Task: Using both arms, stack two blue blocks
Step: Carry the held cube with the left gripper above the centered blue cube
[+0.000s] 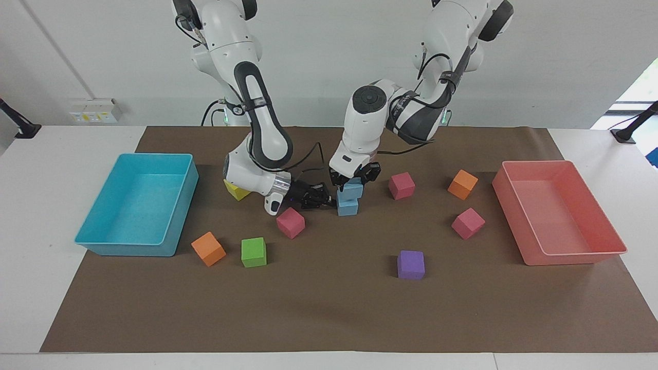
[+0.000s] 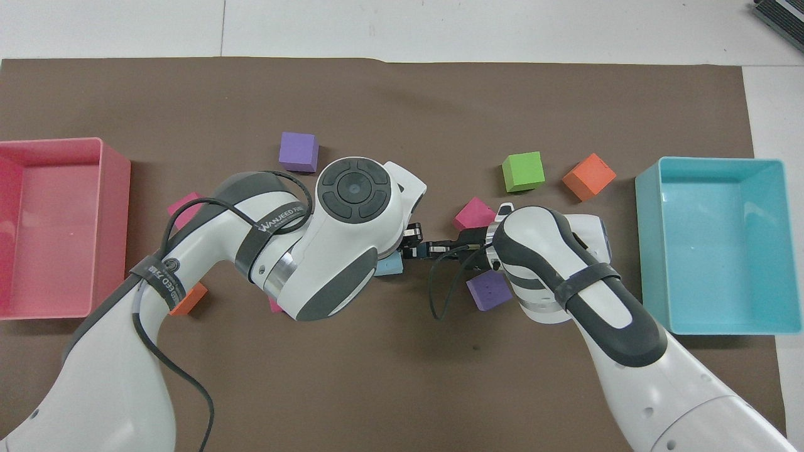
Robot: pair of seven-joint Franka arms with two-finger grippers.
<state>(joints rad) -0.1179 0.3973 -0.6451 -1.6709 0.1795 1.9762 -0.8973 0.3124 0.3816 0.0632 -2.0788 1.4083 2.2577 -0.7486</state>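
Note:
One blue block (image 1: 348, 208) rests on the brown mat mid-table. A second blue block (image 1: 352, 191) sits directly over it, slightly offset toward the left arm's end, and my left gripper (image 1: 354, 183) is shut on it from above. I cannot tell whether the two blocks touch. My right gripper (image 1: 330, 201) lies low over the mat, shut, with its tips at the side of the lower block. In the overhead view the left arm's wrist covers most of the stack; only a corner of a blue block (image 2: 390, 266) shows, with the right gripper (image 2: 419, 252) beside it.
A turquoise tray (image 1: 128, 242) stands at the right arm's end and a pink tray (image 1: 576, 253) at the left arm's end. Loose cubes lie around: one yellow (image 1: 236, 191), three magenta (image 1: 290, 222), two orange (image 1: 208, 248), one green (image 1: 254, 252), two purple (image 1: 410, 264).

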